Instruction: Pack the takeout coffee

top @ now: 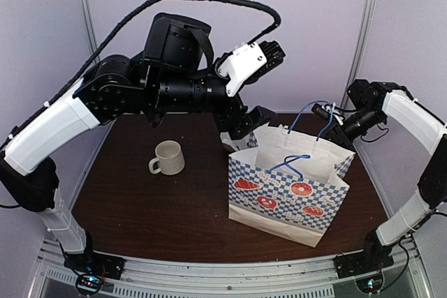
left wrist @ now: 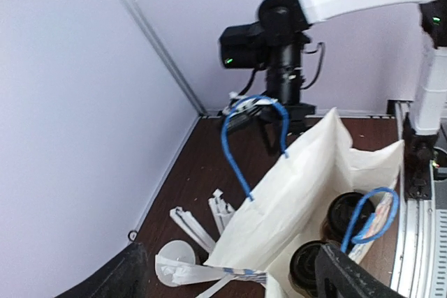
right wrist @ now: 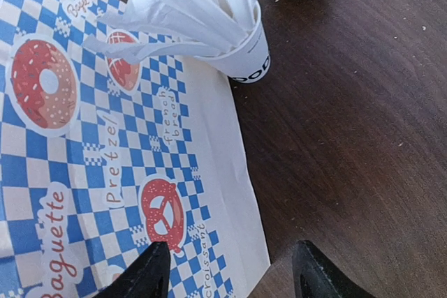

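Two black-lidded takeout coffee cups stand inside the open paper bag (left wrist: 300, 172), one (left wrist: 346, 213) farther in and one (left wrist: 307, 264) nearer my left gripper (left wrist: 234, 287). That gripper is open and hovers over the bag's rim with nothing held; from above it (top: 242, 125) sits at the bag's (top: 286, 197) far left corner, and the cups are hidden. My right gripper (right wrist: 230, 277) is open, and the bag's checkered side (right wrist: 105, 172) and its edge lie between its fingertips. From above it (top: 327, 112) is by the blue handle (top: 311, 113).
A white cup of stirrers (right wrist: 241, 50) leans against the bag's back side and also shows as the stirrer cup (left wrist: 174, 259) under my left wrist. A cream mug (top: 167, 157) stands left of the bag. Walls close in the table's back and sides.
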### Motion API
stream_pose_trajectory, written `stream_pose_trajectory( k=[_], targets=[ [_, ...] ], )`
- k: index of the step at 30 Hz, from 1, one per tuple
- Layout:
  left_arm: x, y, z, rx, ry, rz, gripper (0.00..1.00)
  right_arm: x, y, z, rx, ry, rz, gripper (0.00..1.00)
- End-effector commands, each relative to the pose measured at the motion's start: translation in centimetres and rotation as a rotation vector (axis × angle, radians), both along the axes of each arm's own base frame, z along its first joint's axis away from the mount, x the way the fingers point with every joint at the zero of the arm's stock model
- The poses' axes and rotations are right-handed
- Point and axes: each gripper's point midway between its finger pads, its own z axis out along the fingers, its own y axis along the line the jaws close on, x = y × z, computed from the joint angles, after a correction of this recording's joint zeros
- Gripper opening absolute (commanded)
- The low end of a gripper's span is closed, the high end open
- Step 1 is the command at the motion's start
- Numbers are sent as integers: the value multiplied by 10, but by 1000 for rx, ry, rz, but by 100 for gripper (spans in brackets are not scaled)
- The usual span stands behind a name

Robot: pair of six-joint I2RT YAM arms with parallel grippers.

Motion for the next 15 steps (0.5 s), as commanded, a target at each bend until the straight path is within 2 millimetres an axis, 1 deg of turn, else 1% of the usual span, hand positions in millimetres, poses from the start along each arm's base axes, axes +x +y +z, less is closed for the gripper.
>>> stream_pose_trajectory(
  k=[1, 3, 6, 9, 10, 12, 14, 15],
  targets=[
    [68, 22, -23, -29, 79, 259, 83, 17, -12, 14, -16, -45, -74, 64],
    [89, 37, -37, -21, 134, 339, 79, 18, -17, 19, -18, -47, -93, 64],
    [116, 64, -55, -51, 242, 437, 71, 21, -29, 26, -30, -62, -141, 64],
    [135, 87, -77, -112, 380, 473, 67, 24, -43, 30, -43, -79, -198, 64],
    [140, 92, -91, -125, 446, 476, 66, 26, -51, 29, -54, -79, -227, 64],
    [150, 100, -110, -175, 573, 466, 61, 27, -63, 26, -61, -75, -276, 64],
    [158, 103, -126, -223, 675, 450, 57, 29, -74, 26, -60, -80, -328, 64],
    [159, 101, -133, -237, 716, 440, 57, 30, -79, 27, -62, -87, -349, 64]
  ],
)
